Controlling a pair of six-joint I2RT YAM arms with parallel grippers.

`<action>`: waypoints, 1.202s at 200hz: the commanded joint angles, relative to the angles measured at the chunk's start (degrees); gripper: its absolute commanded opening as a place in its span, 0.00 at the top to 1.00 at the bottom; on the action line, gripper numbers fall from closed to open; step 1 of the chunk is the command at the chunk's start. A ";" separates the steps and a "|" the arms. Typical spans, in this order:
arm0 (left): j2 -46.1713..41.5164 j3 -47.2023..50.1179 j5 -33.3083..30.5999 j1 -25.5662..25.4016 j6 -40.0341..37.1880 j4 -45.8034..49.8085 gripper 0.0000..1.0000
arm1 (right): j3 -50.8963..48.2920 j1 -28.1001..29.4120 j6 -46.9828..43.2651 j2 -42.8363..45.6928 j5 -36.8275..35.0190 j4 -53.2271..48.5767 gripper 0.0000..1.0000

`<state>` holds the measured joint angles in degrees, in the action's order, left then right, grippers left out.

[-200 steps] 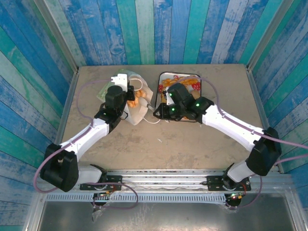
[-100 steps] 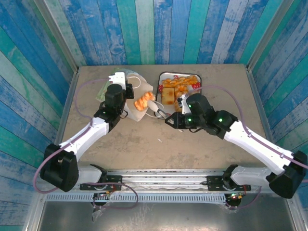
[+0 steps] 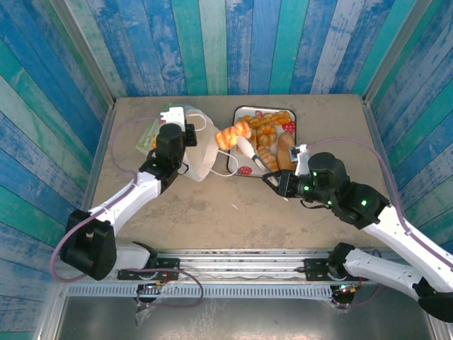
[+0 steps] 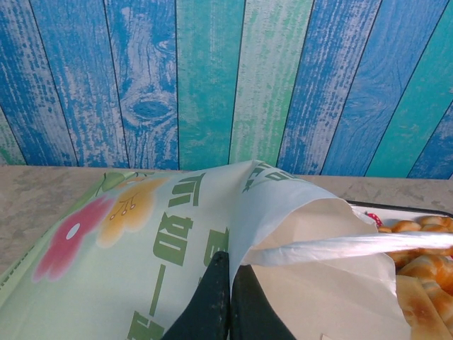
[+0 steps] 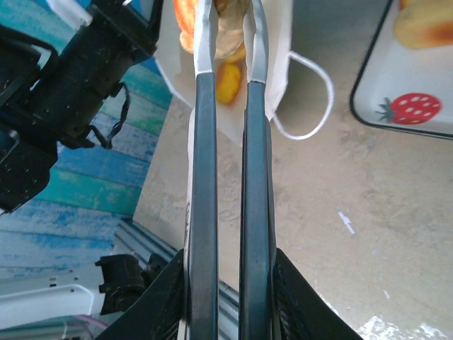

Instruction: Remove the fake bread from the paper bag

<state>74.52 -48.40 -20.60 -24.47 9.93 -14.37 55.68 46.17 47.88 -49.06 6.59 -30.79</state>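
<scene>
Arm bases sit at the near edge of the bench (image 3: 212, 212); the middle of the bench carries only a small white scrap (image 3: 236, 207).

Right arm reaches in from the near-right corner. Right gripper (image 3: 239, 139): its long fingers (image 5: 203, 163) are closed on one twisted roll (image 3: 232, 132), golden-orange. From the top, the roll sits between the paper bag (image 3: 202, 156) and the left edge of the tray (image 3: 244, 166). From the right wrist, the roll (image 5: 228, 32) is pinched at the fingertips, with the white bag (image 5: 283, 49) and a cord handle (image 5: 315, 92) behind it. How high the roll is held cannot be judged.

Left arm comes in from the near-left corner. Left gripper (image 3: 185, 132) is at the bag. In the left wrist view the fingers (image 4: 212, 297) are clamped together on an edge of the bag (image 4: 283, 205), with green lettering visible on the printed side.

The bag is toward the far edge, left of centre, just beside the tray. The tray, strawberry-printed (image 5: 414, 106), holds the other fake bread (image 3: 269, 138): several orange and tan pieces, packed close together.

Blue and green plank wall (image 4: 212, 71) is behind the far edge.
</scene>
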 commanded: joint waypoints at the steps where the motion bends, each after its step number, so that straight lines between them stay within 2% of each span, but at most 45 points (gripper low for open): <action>1: 1.24 -1.24 -0.96 0.21 0.26 0.20 1.00 | -1.74 0.13 2.93 3.31 -7.03 -1.54 0.99; 28: -0.05 -0.19 -0.18 0.26 -0.10 -0.21 1.00 | -4.97 -1.36 6.49 6.34 -9.87 -2.99 0.99; 60: -1.99 0.50 0.63 0.22 -1.15 -0.68 1.00 | -6.46 -2.92 6.81 5.71 -9.27 -4.55 0.98; 151: -5.44 1.51 1.88 0.21 -0.69 -0.92 1.00 | -3.69 -9.62 -2.32 -8.12 5.26 -4.79 0.97; 191: -5.70 2.00 1.93 0.26 -0.49 -1.27 1.00 | -2.92 -11.52 -1.65 -12.73 9.81 -3.29 0.97; 199: -5.66 1.92 1.97 0.22 -0.50 -1.26 1.00 | -3.24 -13.40 -1.03 -13.36 10.68 -2.22 0.97; 240: -5.01 1.42 2.86 0.21 -1.39 -0.93 1.00 | -5.56 -14.18 1.90 -15.85 13.36 4.49 0.96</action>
<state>72.14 -46.96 -18.72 -24.47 9.19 -14.48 50.63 32.42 48.49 -64.10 16.82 -32.32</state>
